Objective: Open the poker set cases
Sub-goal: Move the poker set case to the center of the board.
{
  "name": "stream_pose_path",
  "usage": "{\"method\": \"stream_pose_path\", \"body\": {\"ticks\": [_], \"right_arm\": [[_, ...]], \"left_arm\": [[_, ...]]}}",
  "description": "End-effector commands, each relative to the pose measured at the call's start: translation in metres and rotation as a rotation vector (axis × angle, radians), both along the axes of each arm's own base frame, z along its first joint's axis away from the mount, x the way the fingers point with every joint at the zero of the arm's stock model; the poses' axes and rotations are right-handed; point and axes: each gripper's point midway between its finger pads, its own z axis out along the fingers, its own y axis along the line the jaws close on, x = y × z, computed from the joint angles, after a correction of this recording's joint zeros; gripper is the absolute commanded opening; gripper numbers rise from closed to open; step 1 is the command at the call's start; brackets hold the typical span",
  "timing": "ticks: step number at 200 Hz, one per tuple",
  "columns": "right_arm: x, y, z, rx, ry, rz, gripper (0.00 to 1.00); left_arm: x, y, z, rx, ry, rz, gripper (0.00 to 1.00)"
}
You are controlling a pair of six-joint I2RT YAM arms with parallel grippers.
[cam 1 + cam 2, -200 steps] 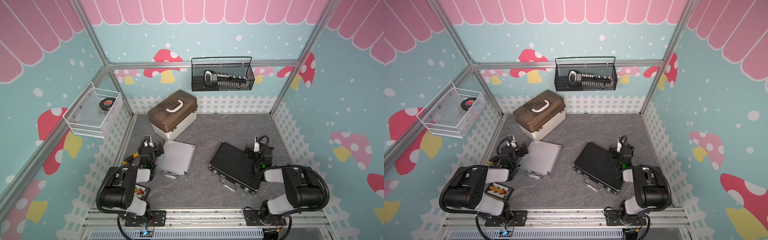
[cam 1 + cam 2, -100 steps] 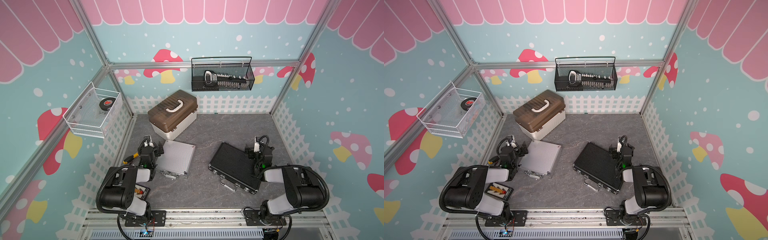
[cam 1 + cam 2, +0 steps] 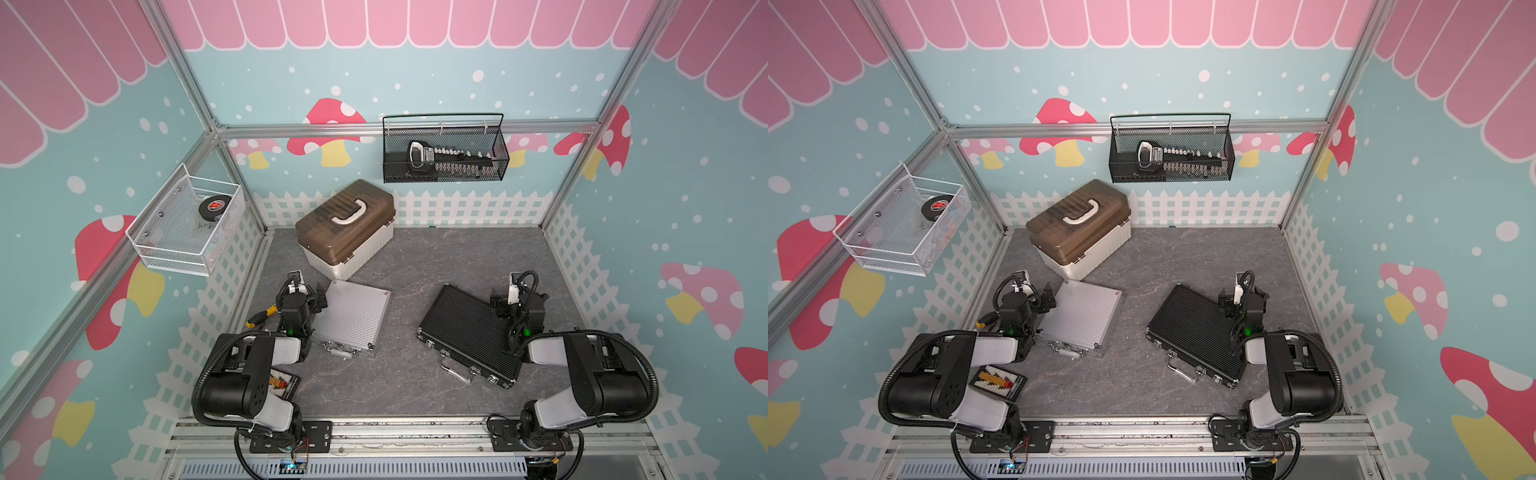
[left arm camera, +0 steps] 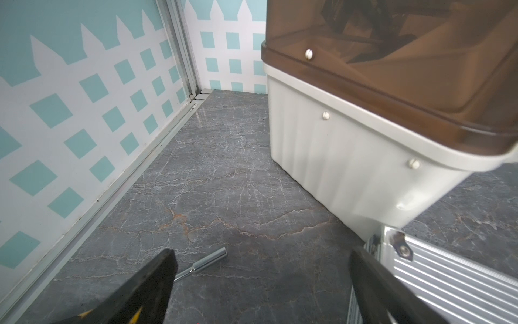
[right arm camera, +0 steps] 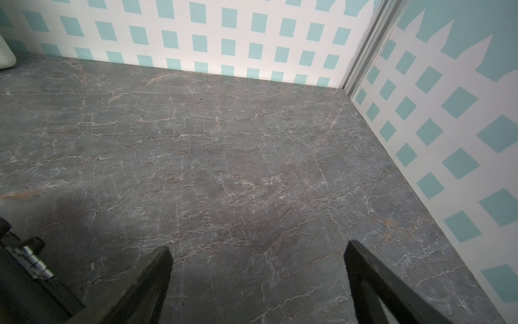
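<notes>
the silver case (image 3: 353, 318) and black case (image 3: 465, 332) lie shut, flat on the grey floor (image 5: 224, 140). the left gripper (image 4: 260, 258) is spread wide and empty, with the silver case just beside one finger. the right gripper (image 5: 258, 248) is spread too, with the black case just off to its side.

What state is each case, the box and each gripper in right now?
silver case: closed, lying flat.
black case: closed, lying flat.
cream box: upright, brown lid shut.
left gripper: open, empty, beside the silver case.
right gripper: open, empty, beside the black case.
</notes>
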Motion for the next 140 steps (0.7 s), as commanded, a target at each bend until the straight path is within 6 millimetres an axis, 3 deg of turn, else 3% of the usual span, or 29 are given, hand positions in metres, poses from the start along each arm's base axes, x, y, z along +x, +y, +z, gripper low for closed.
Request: {"method": "stream_pose_path", "body": {"ticks": [1, 40, 64, 79, 102, 108, 123, 140], "right_arm": [[-0.001, -0.013, 0.020, -0.019, -0.038, -0.083, 0.93], [-0.024, -0.036, 0.070, 0.076, -0.010, -0.260, 0.88], [-0.039, -0.023, 0.090, 0.248, 0.048, -0.250, 0.84], [-0.051, -0.004, 0.087, 0.372, 0.115, -0.198, 0.84], [-0.080, 0.015, 0.059, 0.531, 0.263, -0.195, 0.82], [-0.089, 0.017, 0.051, 0.559, 0.306, -0.206, 0.81], [-0.114, 0.021, 0.033, 0.600, 0.414, -0.244, 0.82], [-0.143, 0.016, 0.018, 0.630, 0.502, -0.343, 0.82]], "left_arm": [[0.004, 0.003, 0.021, -0.009, -0.066, 0.026, 0.92], [-0.012, 0.001, 0.062, 0.051, -0.092, 0.081, 0.87], [-0.021, -0.009, 0.109, 0.090, -0.120, 0.138, 0.84], [-0.030, -0.025, 0.141, 0.050, -0.163, 0.128, 0.82], [-0.036, -0.084, 0.172, -0.072, -0.208, -0.068, 0.81], [-0.038, -0.112, 0.177, -0.102, -0.199, -0.163, 0.81], [-0.042, -0.172, 0.177, -0.136, -0.128, -0.345, 0.81], [-0.047, -0.236, 0.161, -0.170, 0.013, -0.542, 0.83]]}}
